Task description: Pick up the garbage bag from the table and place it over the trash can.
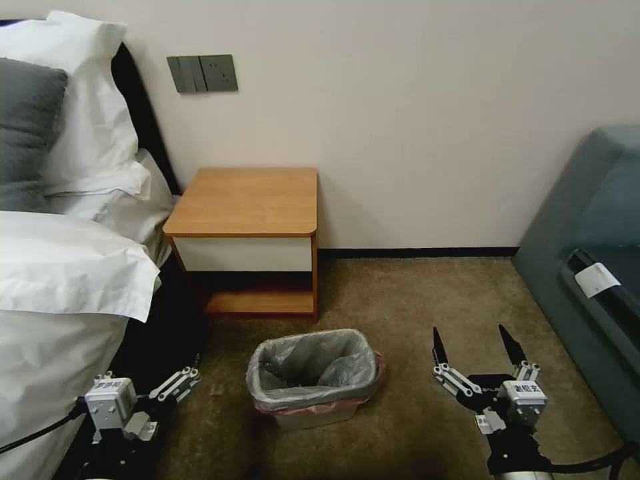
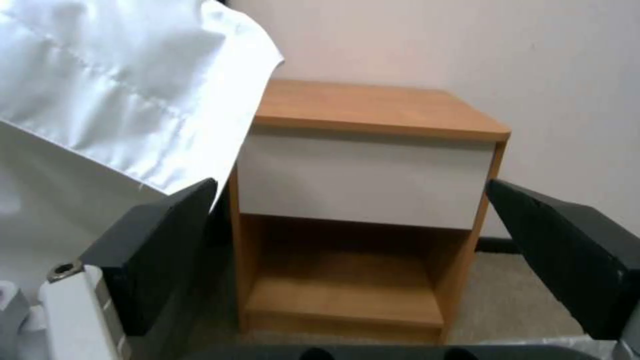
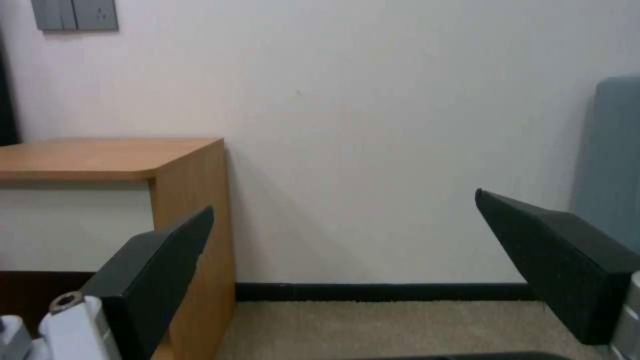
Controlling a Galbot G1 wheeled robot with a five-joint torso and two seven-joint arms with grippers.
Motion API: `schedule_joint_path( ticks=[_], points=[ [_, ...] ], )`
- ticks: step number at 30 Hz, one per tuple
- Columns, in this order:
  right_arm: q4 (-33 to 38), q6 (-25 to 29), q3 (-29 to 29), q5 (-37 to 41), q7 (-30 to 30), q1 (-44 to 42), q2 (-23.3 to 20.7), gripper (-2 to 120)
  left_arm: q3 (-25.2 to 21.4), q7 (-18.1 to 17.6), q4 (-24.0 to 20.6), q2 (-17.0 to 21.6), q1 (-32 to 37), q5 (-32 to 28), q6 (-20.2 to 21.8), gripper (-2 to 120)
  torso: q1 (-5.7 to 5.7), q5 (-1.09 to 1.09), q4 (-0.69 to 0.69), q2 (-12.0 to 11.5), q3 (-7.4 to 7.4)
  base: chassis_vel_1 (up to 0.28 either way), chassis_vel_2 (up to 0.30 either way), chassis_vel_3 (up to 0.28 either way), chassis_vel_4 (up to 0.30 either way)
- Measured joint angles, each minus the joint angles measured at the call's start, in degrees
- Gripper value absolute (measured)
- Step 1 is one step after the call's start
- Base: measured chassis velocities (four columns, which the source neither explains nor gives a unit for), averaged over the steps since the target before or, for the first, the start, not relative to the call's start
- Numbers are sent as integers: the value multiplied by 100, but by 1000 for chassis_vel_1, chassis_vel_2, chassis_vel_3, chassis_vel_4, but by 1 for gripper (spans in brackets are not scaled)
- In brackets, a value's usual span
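A small beige trash can [image 1: 312, 385] stands on brown carpet [image 1: 413, 313], just in front of a low wooden table [image 1: 247, 200] with a white drawer front and an open lower shelf. The garbage bag [image 1: 313, 367], thin crinkled grey plastic, already lines the trash can: it hangs down inside and folds over the rim all the way round, with its pinkish-red edge showing on the outside below the rim. The table's top is bare wood.

The left gripper [image 1: 190, 380] sits low beside the trash can, on the side nearest a bed [image 1: 60, 280] with white sheets, its two dark fingers [image 2: 160, 240] spread wide and holding nothing. The right gripper [image 1: 475, 347] sits low on the opposite side of the trash can, near a blue-grey sofa [image 1: 587, 267], its fingers [image 3: 560, 250] also spread apart and empty. Neither gripper touches the trash can or the bag.
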Motion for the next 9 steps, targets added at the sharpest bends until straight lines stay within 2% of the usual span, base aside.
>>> schedule_joint_path(
  ticks=[9],
  points=[
    [-4,-13,-5,-4,8,8,-4,100,7,-4,0,5,-11,4,14,100,0,0,0,0,0,0,0,0,0]
  ],
)
